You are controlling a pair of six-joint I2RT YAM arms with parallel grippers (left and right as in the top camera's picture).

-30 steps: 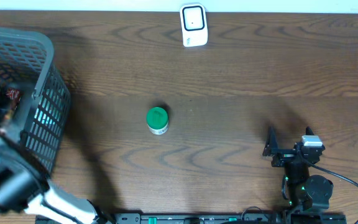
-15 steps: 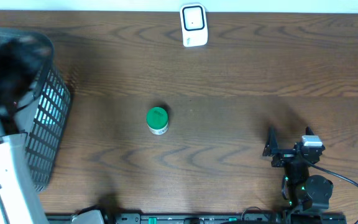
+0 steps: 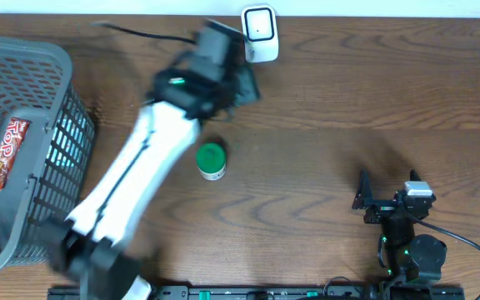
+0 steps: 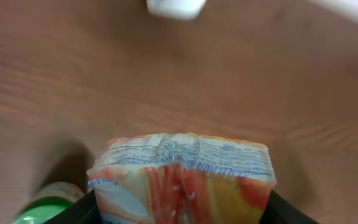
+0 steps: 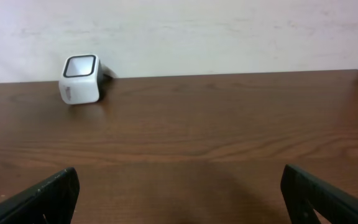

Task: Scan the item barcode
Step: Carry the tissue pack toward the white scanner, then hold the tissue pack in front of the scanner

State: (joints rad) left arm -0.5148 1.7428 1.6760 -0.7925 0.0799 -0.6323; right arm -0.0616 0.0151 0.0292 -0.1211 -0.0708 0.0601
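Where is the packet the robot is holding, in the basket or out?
Out. The left jaws grip the packet above the table, close to the white scanner and away from the basket.

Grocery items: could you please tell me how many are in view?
3: a pouch held in the left gripper, a green-capped bottle on the table, a red packet in the basket, where more may be hidden.

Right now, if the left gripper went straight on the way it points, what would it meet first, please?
Probably the table top: it lies straight ahead of the left gripper and the snack packet it holds, though blur makes the depth hard to judge.
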